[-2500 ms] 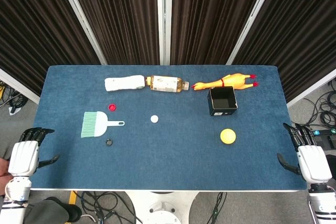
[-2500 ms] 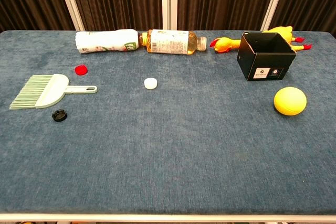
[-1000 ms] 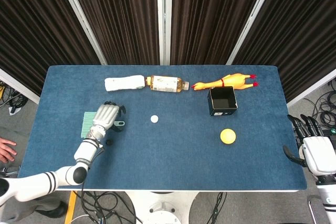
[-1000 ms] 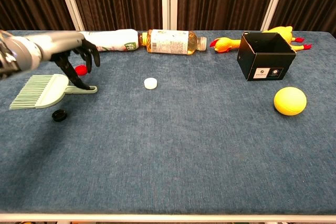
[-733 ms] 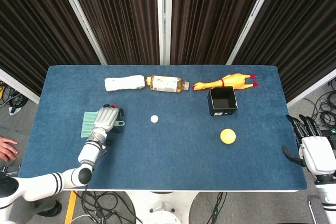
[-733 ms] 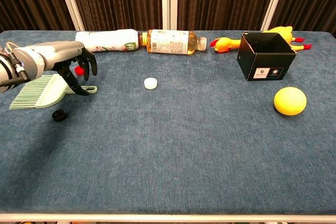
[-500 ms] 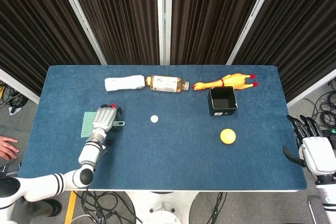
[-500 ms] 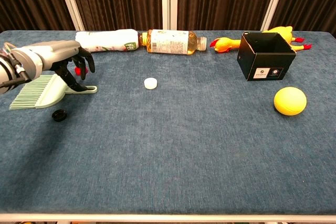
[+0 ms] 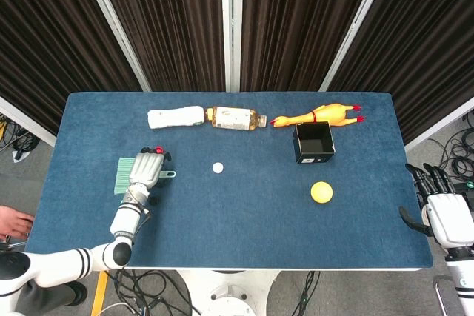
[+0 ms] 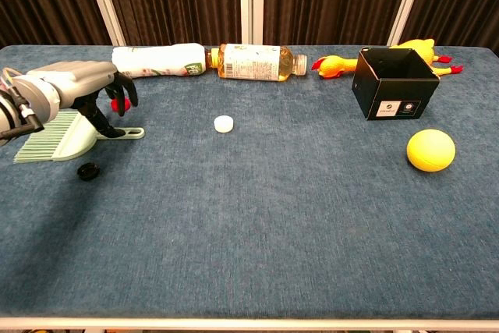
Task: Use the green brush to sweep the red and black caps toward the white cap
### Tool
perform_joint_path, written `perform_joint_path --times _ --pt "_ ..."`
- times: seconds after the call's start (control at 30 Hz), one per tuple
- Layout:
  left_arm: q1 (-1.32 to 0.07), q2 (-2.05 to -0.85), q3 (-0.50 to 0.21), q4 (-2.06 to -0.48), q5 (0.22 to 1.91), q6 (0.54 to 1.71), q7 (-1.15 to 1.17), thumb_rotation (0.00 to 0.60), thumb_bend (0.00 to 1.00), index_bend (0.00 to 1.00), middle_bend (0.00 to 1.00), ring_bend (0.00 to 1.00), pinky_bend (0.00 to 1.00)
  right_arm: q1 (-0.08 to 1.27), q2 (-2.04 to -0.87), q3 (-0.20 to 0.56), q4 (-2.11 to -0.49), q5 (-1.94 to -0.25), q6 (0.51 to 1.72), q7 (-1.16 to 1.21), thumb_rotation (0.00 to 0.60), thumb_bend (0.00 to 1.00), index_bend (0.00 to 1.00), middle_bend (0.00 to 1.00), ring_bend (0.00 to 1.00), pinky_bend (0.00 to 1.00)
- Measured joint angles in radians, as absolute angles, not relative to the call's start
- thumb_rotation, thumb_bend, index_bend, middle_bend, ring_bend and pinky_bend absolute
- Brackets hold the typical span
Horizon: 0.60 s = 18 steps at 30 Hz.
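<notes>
You see a pale green brush (image 10: 58,136), a red cap (image 10: 118,104), a black cap (image 10: 88,171) and a white cap (image 10: 224,122) on the dark blue surface (image 10: 257,224). Your left hand (image 10: 74,82) is silver-grey with black fingers (image 10: 129,91). Farther off are a yellow ball (image 10: 430,150), a black box (image 10: 392,83) and a yellow rubber chicken (image 9: 317,116) tipped red.

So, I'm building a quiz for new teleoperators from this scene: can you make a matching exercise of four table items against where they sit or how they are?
Items:
1. green brush
2. black cap
3. yellow ball
4. tea bottle

Places or states:
A. lying on its side at the far edge, between the white roll and the rubber chicken
B. alone on the cloth, nearer the camera than the brush
C. under the left hand, the handle pointing toward the white cap
D. in front of the black box

Pairs: 1-C, 2-B, 3-D, 4-A
</notes>
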<state>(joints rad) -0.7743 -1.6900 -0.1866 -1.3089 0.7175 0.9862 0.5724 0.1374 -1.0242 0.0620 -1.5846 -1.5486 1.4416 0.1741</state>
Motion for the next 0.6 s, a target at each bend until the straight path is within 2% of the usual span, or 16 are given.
perform_joint_path --times 0.17,0.6 --pt "-0.783 -1.708 -0.192 -1.284 0.704 0.984 0.588 0.6 0.25 0.43 0.42 0.24 0.18 0.135 -1.024 0.061 -1.579 -1.546 1.443 0.18 0.6 0.24 0.03 0.14 0.0 0.02" --pt "-0.799 -1.733 -0.182 -1.246 0.64 0.976 0.675 0.6 0.25 0.43 0.43 0.25 0.18 0.135 -1.027 0.06 -1.568 -1.539 1.437 0.19 0.6 0.24 0.03 0.14 0.0 0.02"
